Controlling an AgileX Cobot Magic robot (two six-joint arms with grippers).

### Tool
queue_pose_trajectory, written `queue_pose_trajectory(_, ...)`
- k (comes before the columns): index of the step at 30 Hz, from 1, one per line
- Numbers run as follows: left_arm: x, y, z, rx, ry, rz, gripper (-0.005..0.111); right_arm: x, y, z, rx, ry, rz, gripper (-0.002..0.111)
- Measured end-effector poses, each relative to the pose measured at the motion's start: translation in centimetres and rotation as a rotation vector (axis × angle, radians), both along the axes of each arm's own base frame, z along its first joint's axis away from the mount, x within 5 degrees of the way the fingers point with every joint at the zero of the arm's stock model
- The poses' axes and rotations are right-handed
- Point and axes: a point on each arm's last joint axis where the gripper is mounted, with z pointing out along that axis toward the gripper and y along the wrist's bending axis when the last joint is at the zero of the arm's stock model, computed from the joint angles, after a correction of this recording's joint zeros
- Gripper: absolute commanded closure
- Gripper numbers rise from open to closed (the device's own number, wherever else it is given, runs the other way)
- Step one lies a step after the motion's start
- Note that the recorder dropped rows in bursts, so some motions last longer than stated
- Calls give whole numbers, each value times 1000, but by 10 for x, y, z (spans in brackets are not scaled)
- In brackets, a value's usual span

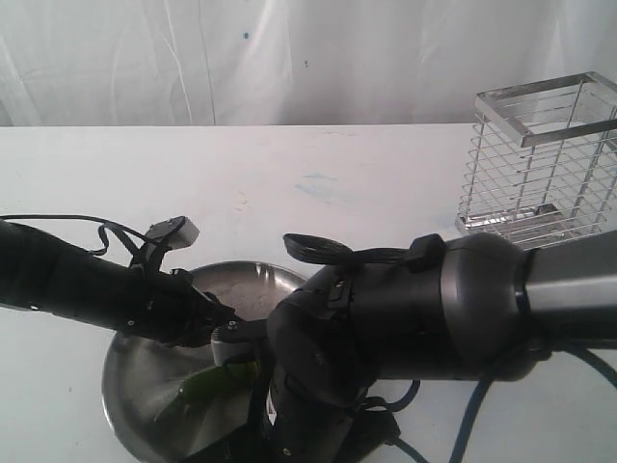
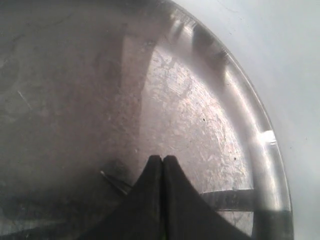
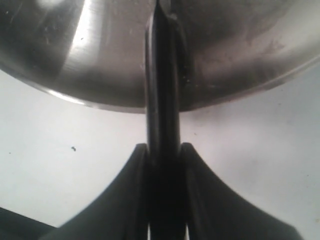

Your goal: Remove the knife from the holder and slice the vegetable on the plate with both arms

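**While the right hand grips the knife, the cut waits on lining up**

Since the right hand (image 3: 164,148) pinches the knife (image 3: 161,75), whose dark length runs out from the fingers across the rim of the plate (image 3: 90,60), the fetching step looks done and slicing is the step in hand. The left hand (image 2: 162,160) is pressed together with nothing visible between its fingers, its tips low over the plate's scuffed floor. In the exterior view the vegetable (image 1: 207,386) lies on the plate at about seven o'clock from that hand, partly hidden by the right arm (image 1: 434,299); whether the hand touches it I cannot tell. The holder (image 1: 540,159) stands on the tabletop (image 1: 289,183) at two o'clock, well apart. Next, I judge, the left hand must steady the chili while the blade comes down crosswise, clear of those fingers.
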Motion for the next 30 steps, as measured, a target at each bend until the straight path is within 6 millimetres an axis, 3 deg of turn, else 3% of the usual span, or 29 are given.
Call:
queue_pose_trajectory(9,-3,0,0,-4,42,-17,107,0,2,-18,-49,29,9,108)
queue_pose_trajectory(16,-4,2,0,0,86,-6,107,-1,0,-18,-69,27,35,108)
queue_pose_trajectory(30,-9,1,0,1,105,-53,107,0,-17,-18,-270,-3,203,108)
